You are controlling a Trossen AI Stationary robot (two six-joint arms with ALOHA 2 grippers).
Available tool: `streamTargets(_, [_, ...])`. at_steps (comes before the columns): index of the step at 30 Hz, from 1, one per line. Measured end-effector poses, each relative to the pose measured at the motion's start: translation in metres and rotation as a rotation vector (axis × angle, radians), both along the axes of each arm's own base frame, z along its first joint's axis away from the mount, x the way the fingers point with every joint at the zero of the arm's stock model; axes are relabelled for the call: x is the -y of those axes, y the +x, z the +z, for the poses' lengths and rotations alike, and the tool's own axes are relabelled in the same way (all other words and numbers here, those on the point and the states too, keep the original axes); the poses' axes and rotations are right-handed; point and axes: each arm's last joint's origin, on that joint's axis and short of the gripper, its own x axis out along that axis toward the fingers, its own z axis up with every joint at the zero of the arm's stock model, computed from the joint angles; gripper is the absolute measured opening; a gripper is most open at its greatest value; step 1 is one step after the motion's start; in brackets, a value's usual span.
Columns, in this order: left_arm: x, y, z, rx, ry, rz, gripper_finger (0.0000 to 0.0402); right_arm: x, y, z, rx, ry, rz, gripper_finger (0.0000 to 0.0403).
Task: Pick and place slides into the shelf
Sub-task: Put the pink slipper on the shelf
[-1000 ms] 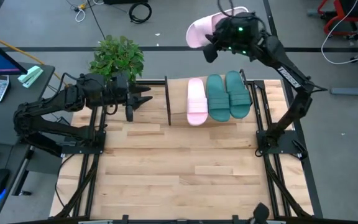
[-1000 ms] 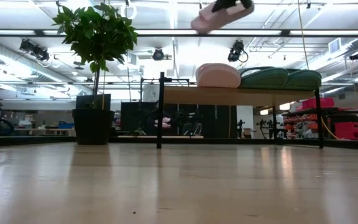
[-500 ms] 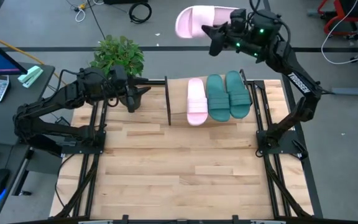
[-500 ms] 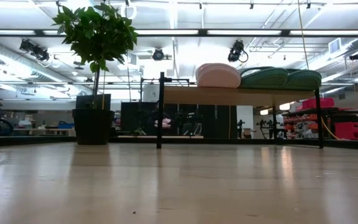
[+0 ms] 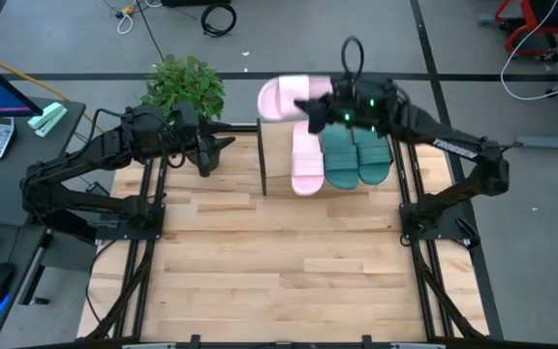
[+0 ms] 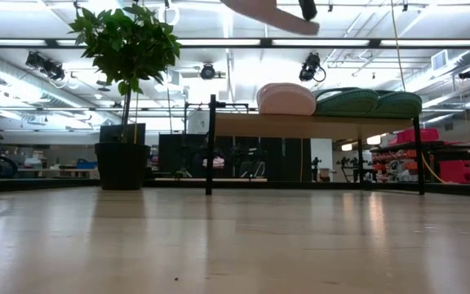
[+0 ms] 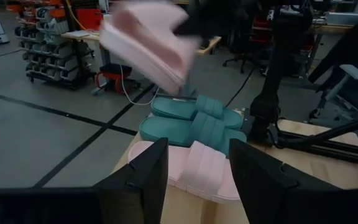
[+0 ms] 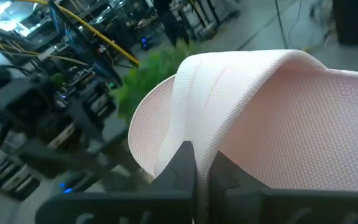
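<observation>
Pink foam, the second pale slide (image 5: 281, 97) hangs above the shelf's (image 5: 277, 184) far left end, its strap clenched in the right gripper (image 5: 310, 105). One pink slide (image 5: 305, 160) and two green slides (image 5: 356, 147) lie side by side on the plank. Left gripper (image 5: 223, 142) waits beside the plant (image 5: 182, 85), jaws parted and holding nothing.

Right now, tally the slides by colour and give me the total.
Pale pink slides: 2, one on the shelf at, one held up in the right end effector at.
Dark teal-green slides: 2, both on the shelf, at and.
Total: 4 slides.
</observation>
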Motion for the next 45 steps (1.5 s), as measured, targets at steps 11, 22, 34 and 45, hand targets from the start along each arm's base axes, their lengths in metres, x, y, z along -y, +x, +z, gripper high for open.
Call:
streamTargets(11, [0.000, 0.000, 0.000, -0.004, 0.013, -0.002, 0.0175, -0.056, -0.022, -0.042, 0.138, 0.196, -0.108, 0.0008])
streamTargets(22, [0.000, 0.000, 0.001, 0.009, 0.001, 0.000, 0.0172, -0.067, -0.002, -0.064, 0.517, 0.423, -0.216, 0.0008])
streamTargets(34, [-0.002, 0.008, -0.005, -0.009, -0.050, 0.007, 0.0174, -0.066, 0.023, -0.079, 0.669, 0.583, -0.168, 0.0008])
streamTargets(45, [0.004, 0.015, -0.008, -0.023, -0.062, -0.028, 0.0177, -0.074, 0.012, -0.070, 0.667, 0.512, -0.223, 0.0008])
